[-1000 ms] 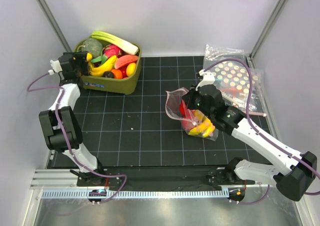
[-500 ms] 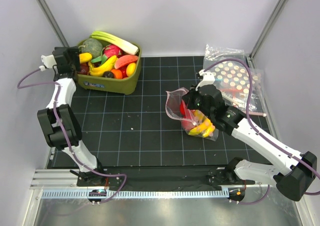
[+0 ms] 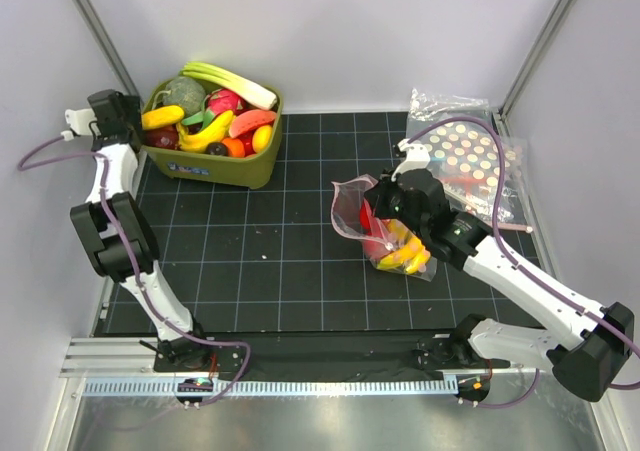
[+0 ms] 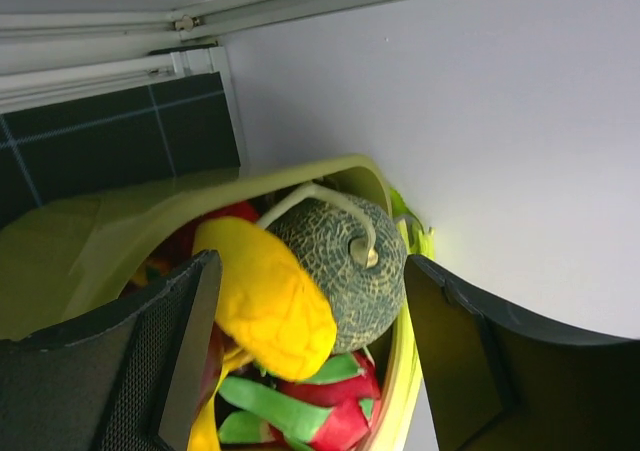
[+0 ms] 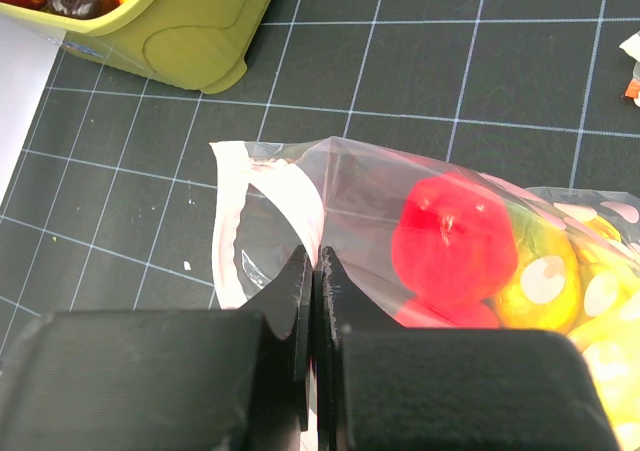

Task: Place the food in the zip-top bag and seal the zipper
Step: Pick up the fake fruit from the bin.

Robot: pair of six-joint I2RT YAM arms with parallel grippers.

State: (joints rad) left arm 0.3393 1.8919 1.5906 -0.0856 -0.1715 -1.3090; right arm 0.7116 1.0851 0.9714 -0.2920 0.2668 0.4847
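Zip-top bag [image 3: 372, 221] lies right of centre on the black mat [image 3: 260, 261], with a red fruit [image 5: 450, 236] and banana bunch [image 3: 405, 253] inside. The right gripper [image 5: 318, 271] is pinched tight on its film just beside the pink zipper [image 5: 296, 196]. At the far left, the left gripper [image 4: 310, 291] hangs spread wide over the green bin [image 3: 215, 166], framing a netted melon [image 4: 345, 271].

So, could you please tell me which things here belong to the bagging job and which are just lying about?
Job: zip-top bag, its zipper, red fruit, banana bunch and orange-yellow fruit inside it, right gripper pinching the bag's edge, green bin of toy produce.
Lying about: dotted bags.
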